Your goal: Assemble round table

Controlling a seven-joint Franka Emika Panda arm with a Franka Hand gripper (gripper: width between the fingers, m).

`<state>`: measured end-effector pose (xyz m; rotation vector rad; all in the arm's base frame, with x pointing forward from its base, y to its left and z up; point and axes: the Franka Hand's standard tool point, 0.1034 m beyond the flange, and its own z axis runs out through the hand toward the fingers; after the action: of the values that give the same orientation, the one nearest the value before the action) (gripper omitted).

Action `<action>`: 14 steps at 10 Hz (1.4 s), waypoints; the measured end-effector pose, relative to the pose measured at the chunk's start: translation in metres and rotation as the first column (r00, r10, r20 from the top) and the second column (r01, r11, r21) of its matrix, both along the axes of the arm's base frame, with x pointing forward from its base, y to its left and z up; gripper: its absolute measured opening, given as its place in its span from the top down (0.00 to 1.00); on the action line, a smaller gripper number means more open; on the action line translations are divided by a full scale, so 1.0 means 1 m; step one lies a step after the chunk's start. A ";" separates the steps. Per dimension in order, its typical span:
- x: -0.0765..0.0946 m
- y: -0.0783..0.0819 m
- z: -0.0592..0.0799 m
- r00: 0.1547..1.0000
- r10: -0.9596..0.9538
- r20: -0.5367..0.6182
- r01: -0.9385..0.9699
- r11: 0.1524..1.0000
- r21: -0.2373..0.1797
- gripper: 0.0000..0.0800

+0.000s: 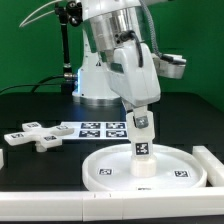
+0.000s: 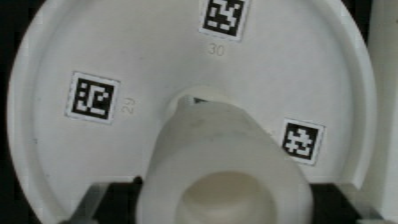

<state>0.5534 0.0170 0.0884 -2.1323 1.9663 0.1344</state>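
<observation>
End effector (image 1: pixel 142 136) apparently grips leg (image 1: pixel 142 158) upright on disc top (image 1: pixel 104 170).

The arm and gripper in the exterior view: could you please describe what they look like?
The arm is white and pale grey, made of smooth rounded housings. A thin dark cable arcs beside it. The gripper has a pale boxy body and grey fingers. No lettering is legible.
</observation>
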 end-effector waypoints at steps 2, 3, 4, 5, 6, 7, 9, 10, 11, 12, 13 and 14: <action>0.000 0.004 0.000 0.989 -0.145 -0.035 0.146 0.989 0.016 0.49; 0.000 0.008 -0.001 0.968 -0.244 -0.065 0.246 0.969 0.023 0.49; -0.001 0.011 -0.001 0.936 -0.339 -0.091 0.343 0.939 0.036 0.49; 0.000 0.011 -0.001 0.909 -0.402 -0.110 0.409 0.912 0.041 0.49; 0.001 0.011 0.000 0.882 -0.455 -0.123 0.464 0.885 0.047 0.49; 0.001 0.011 0.000 0.878 -0.462 -0.125 0.471 0.881 0.050 0.49; 0.002 0.011 0.000 0.878 -0.462 -0.122 0.471 0.881 0.054 0.49; 0.002 0.011 0.000 0.889 -0.442 -0.116 0.450 0.891 0.054 0.49; 0.001 0.011 0.000 0.906 -0.411 -0.106 0.418 0.907 0.055 0.28; 0.002 0.011 0.000 0.918 -0.386 -0.097 0.392 0.918 0.056 0.22; 0.002 0.011 0.000 0.948 -0.309 -0.072 0.313 0.948 0.054 0.22; 0.002 0.011 0.000 0.973 -0.227 -0.047 0.230 0.972 0.051 0.19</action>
<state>0.5556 0.0279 0.0882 -1.8661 2.1868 0.1912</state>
